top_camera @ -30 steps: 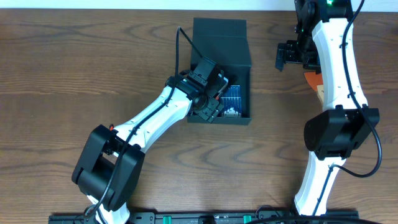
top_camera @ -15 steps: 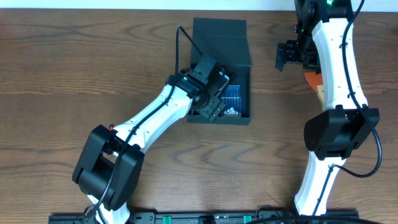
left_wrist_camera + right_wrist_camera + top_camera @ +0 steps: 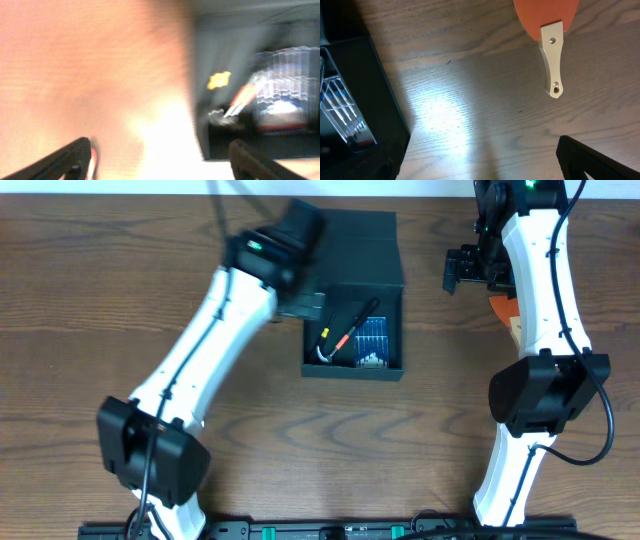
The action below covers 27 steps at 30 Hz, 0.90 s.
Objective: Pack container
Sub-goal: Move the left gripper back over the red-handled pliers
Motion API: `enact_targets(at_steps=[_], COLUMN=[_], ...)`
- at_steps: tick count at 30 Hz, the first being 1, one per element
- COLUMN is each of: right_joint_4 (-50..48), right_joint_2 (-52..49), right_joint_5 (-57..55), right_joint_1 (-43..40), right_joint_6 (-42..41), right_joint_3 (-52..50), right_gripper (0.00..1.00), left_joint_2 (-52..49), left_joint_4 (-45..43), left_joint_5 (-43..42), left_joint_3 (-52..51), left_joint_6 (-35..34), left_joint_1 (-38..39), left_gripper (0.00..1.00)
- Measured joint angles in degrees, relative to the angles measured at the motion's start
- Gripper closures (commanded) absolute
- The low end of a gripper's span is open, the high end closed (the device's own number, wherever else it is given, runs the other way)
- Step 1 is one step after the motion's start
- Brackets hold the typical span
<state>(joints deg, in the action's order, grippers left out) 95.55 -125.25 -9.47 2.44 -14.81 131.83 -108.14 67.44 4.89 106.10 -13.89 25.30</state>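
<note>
The container [image 3: 392,366] is a dark square box with its flap lid [image 3: 355,240] open at the back. Inside lie a small blue case of bits [image 3: 376,340] and a tool with a black and red handle [image 3: 347,330]. My left gripper [image 3: 298,228] is raised beside the box's back left corner, blurred by motion. In the left wrist view its fingers [image 3: 162,167] are wide apart and empty, with the box [image 3: 200,110] to the right. My right gripper [image 3: 462,268] is open and empty above the table, right of the box, as the right wrist view [image 3: 480,170] also shows.
An orange spatula with a pale wooden handle [image 3: 552,55] lies on the table right of the box, partly under the right arm in the overhead view [image 3: 503,308]. The box's dark wall [image 3: 375,85] is at the left of the right wrist view.
My left gripper has come out of the box and swung up and to the left. The black and red tool it covered now lies uncovered in the box. The right arm has not moved.
</note>
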Motion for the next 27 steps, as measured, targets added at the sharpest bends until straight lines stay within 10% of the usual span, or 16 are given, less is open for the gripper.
enact_targets(at_steps=[13,27], right_joint_4=[0.00,0.00], right_joint_2=[0.00,0.00], right_joint_5=[0.00,0.00], right_joint_1=[0.00,0.00], right_joint_6=[0.00,0.00], right_joint_3=[0.00,0.00], right_gripper=[0.01,0.01], left_joint_2=[-0.09,4.20], left_joint_4=[8.37,-5.90], left_joint_5=[3.04,2.45], left_joint_3=[-3.37,-27.12], left_joint_6=[-5.33,-2.86], left_joint_1=[-13.14,-13.09], left_gripper=[0.05,0.04])
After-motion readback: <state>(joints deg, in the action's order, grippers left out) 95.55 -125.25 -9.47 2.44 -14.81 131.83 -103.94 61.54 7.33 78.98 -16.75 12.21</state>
